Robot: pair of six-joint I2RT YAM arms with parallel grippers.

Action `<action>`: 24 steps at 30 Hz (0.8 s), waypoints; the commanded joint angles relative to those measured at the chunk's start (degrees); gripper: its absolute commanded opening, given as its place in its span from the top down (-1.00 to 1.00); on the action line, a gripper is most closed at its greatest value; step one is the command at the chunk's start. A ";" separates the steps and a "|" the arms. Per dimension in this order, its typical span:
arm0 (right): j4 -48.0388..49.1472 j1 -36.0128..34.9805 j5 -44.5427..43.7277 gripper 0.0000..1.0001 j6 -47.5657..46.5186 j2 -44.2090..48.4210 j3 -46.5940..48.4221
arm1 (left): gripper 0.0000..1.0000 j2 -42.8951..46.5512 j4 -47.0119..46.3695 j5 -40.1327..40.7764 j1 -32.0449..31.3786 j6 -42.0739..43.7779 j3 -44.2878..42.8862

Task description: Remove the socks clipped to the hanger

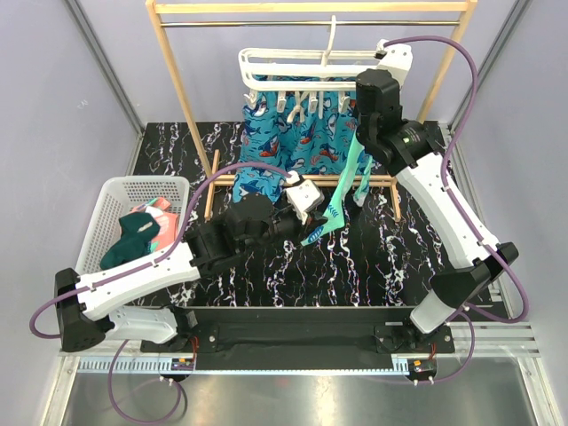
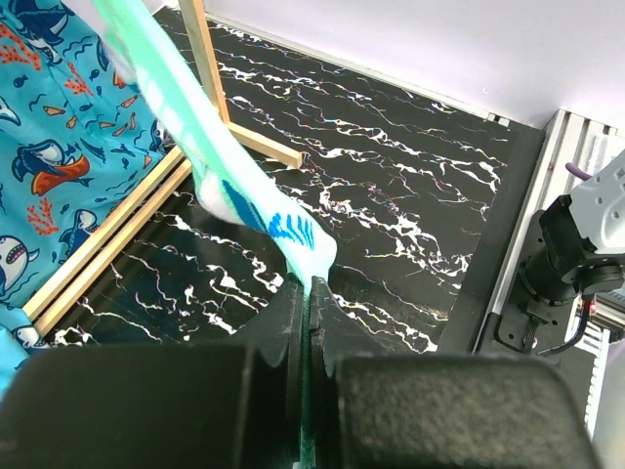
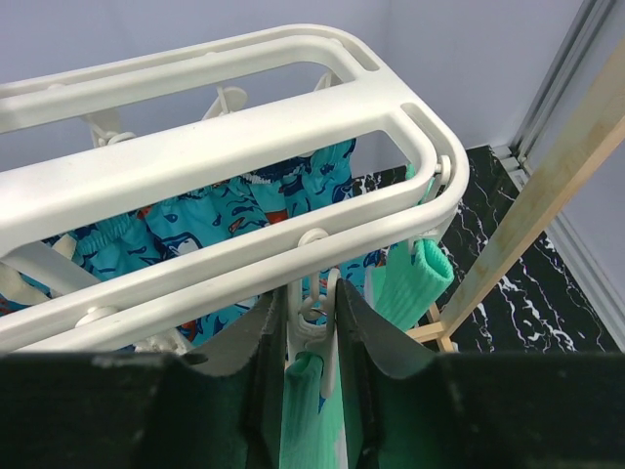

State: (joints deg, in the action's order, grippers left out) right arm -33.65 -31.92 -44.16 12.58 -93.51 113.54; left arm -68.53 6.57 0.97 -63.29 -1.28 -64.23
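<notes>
The white hanger (image 1: 302, 67) (image 3: 225, 156) hangs by its hook from the wooden stand. Bright blue shark-print clothing is clipped under it. One mint-green sock (image 1: 346, 182) (image 2: 195, 127) stretches taut from a peg (image 3: 314, 311) at the hanger's right end down to my left gripper (image 1: 306, 229) (image 2: 311, 293), which is shut on its toe. My right gripper (image 1: 359, 120) (image 3: 311, 293) is up at the hanger, its fingers (image 3: 376, 332) pressed on both sides of that peg. A second mint-green sock (image 3: 415, 283) hangs just to the right.
A white mesh basket (image 1: 115, 191) at the left holds a coral-pink sock (image 1: 155, 213) and a dark teal sock (image 1: 129, 240). The wooden stand's posts (image 1: 177, 80) and floor rails (image 1: 266, 182) (image 2: 107, 234) stand on the black marbled table (image 1: 373, 257).
</notes>
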 commanded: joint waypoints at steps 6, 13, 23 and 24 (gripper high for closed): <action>4.21 0.02 -1.45 1.00 -0.62 2.55 -1.91 | 1.00 -0.11 -2.26 0.61 -0.87 0.93 -0.99; 4.03 0.02 -0.93 0.81 -0.71 2.81 -1.92 | 1.00 -0.29 -2.26 0.96 -1.05 0.93 -1.16; 1.39 0.02 -1.37 0.98 -0.63 1.23 0.98 | 1.00 -0.46 -1.91 1.40 -1.14 0.93 -1.25; 1.57 0.02 -1.37 1.00 -0.71 1.14 0.90 | 1.00 -0.55 -1.82 1.49 -1.22 0.93 -1.34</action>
State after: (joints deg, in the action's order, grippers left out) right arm -32.84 -31.92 -44.07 12.03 -92.86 112.01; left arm -68.86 6.87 1.41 -64.10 -1.28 -64.23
